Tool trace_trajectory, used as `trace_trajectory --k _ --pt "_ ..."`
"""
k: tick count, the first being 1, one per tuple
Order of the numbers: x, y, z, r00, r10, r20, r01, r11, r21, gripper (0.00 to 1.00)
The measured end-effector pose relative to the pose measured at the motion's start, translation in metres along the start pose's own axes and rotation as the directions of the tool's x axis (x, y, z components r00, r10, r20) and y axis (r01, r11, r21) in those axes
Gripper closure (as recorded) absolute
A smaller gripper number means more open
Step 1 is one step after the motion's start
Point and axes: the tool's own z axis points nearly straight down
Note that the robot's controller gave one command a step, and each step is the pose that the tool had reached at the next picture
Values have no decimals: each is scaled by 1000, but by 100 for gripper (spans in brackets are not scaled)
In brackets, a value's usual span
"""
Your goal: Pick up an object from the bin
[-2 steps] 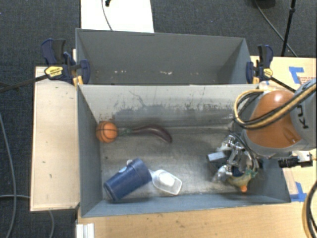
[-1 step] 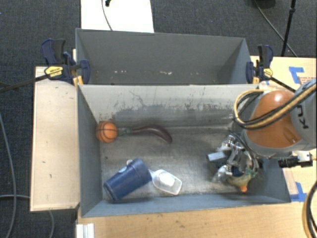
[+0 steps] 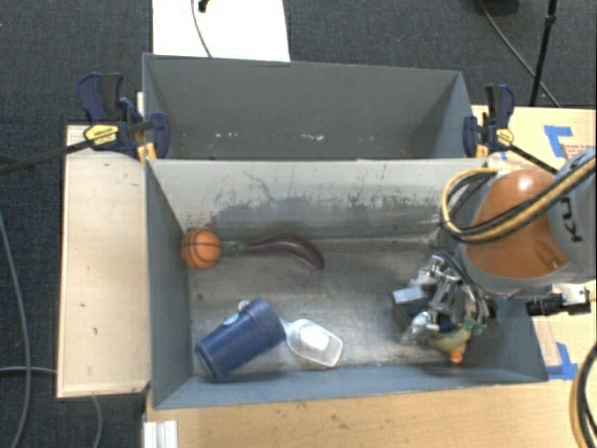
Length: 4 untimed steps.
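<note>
My gripper [image 3: 431,308] is low in the bin's front right corner, close to the floor. Right under and beside it lies a small thing [image 3: 453,345] with dark blue, green and orange parts, half hidden by the gripper. Whether the gripper touches or holds that thing cannot be told.
A blue cup [image 3: 239,338] lies on its side near the front left, and a clear white lid [image 3: 314,342] lies at its mouth. An orange ball [image 3: 201,247] rests against the left wall. A dark purple toy eggplant stretches right from it along the back.
</note>
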Motion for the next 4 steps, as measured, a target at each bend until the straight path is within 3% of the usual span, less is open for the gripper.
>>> trace_trajectory --k 1,2,4 --pt "1 -1 -10 1000 -2 -7 2 1000 6 100" --pt "-1 -2 -20 1000 -4 0 4 1000 9 100" --pt "0 -2 -39 1000 -7 -5 7 1000 12 100"
